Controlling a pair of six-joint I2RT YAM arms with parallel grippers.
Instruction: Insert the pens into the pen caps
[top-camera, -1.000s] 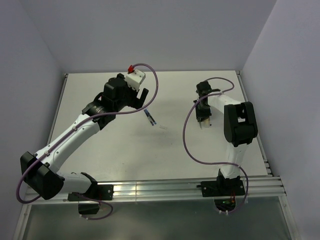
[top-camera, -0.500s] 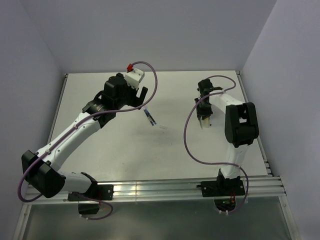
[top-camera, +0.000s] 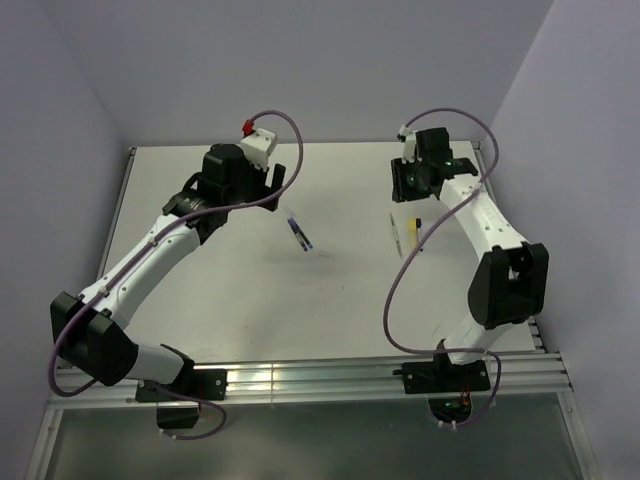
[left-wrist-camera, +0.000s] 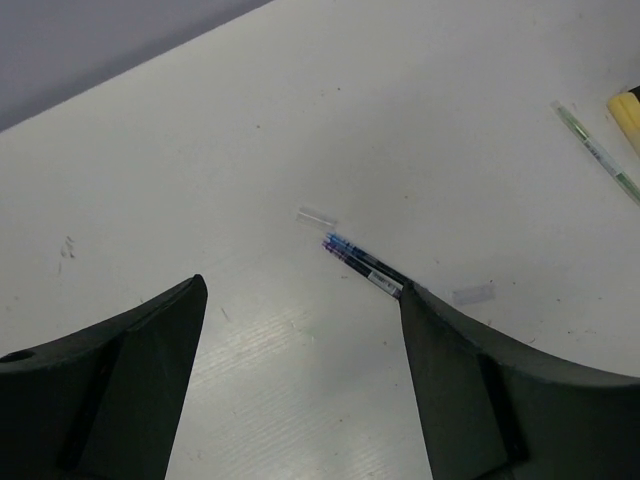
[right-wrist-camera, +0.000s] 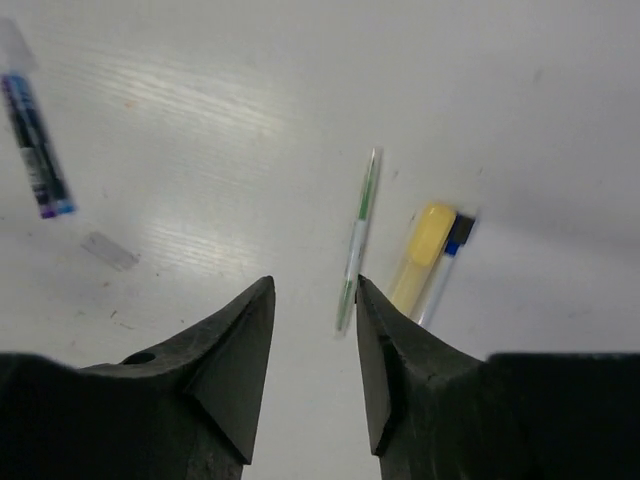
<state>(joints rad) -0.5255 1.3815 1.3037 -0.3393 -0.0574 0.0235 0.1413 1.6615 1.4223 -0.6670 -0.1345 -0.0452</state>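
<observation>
The left gripper (left-wrist-camera: 300, 290) stands wide open and holds nothing. Just above its gap in the left wrist view, nearer the right-hand finger, lie two dark pens side by side. Their long axes slant from upper left to lower right, so I judge the wrist must turn to take one across its width. A clear cap (left-wrist-camera: 317, 215) lies just off the pens' upper-left tips, apart from them.

The right gripper (right-wrist-camera: 315, 285) is open only a little and is also empty. The pale pen (right-wrist-camera: 358, 235) lies just above its right-hand finger in the right wrist view, nearly upright in the frame and leaning slightly right at the top. The yellow cap (right-wrist-camera: 425, 250) lies just right of that pen, roughly parallel to it and not touching.

The left arm is nearer the dark pens, and the right arm is nearer the pale pen and yellow cap.

Everything lies flat on a white, faintly scuffed table (top-camera: 230, 290), closed in by pale lilac walls (top-camera: 330, 60).
</observation>
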